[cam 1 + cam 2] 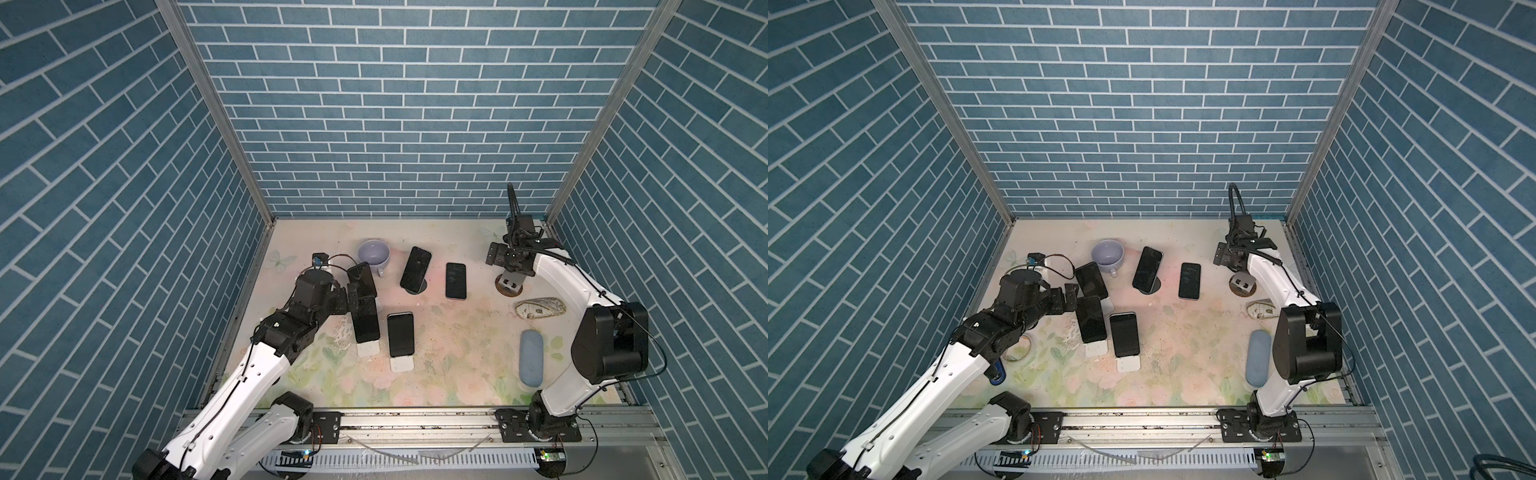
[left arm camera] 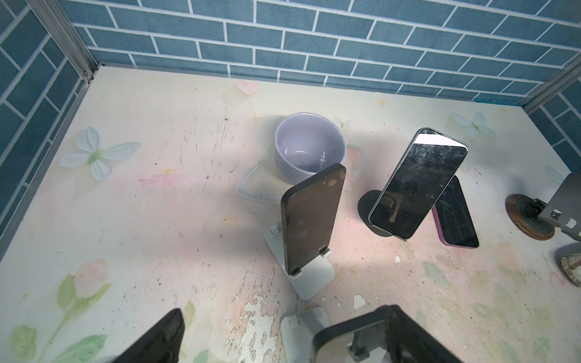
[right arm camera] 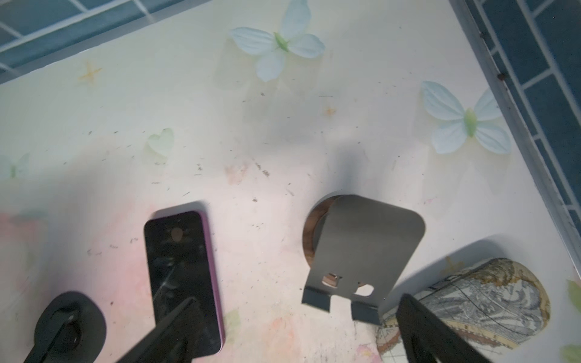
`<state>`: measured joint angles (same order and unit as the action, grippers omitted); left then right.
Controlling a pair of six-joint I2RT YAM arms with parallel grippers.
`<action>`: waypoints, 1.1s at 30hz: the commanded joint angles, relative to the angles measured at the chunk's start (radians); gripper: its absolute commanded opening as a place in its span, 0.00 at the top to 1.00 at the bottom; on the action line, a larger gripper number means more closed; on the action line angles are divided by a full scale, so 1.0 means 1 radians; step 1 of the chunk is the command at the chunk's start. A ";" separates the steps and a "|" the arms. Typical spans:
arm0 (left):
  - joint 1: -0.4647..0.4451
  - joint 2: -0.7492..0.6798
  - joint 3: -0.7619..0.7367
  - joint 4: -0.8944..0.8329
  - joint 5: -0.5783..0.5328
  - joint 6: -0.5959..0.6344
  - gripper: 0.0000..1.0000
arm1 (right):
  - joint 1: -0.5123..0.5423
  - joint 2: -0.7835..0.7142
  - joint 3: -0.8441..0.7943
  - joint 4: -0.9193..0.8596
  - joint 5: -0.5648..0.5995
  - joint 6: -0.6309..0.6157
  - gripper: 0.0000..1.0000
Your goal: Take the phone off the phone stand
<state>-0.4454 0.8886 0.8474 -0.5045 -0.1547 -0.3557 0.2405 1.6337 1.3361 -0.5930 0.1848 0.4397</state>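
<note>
Worktop in both top views carried the purple-edged phone lying flat, near the metal stand but apart from it; we saw the right hand hanging above that stand and the left hand beside a propped phone. From the left wrist we made out both fingers, nothing pinched between them; the hand stood spread. From the right wrist both fingers were spread wide, gripping nothing, with the metal stand between them and the purple-edged phone flat alongside on the worktop
</note>
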 commanded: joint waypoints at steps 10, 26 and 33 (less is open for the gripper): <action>-0.005 -0.060 -0.012 0.040 0.057 -0.010 0.00 | 0.135 -0.106 -0.109 0.094 -0.128 -0.011 0.02; -0.035 -0.061 -0.037 -0.075 -0.033 -0.210 0.00 | 0.173 -0.054 -0.106 0.093 -0.136 0.000 0.03; -0.084 -0.030 -0.029 -0.121 -0.013 -0.199 0.00 | 0.176 -0.055 -0.110 0.092 -0.131 -0.002 0.03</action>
<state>-0.4995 0.8516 0.8223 -0.5858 -0.1570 -0.5472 0.4114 1.5726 1.2514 -0.5026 0.0563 0.4374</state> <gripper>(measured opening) 0.996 0.974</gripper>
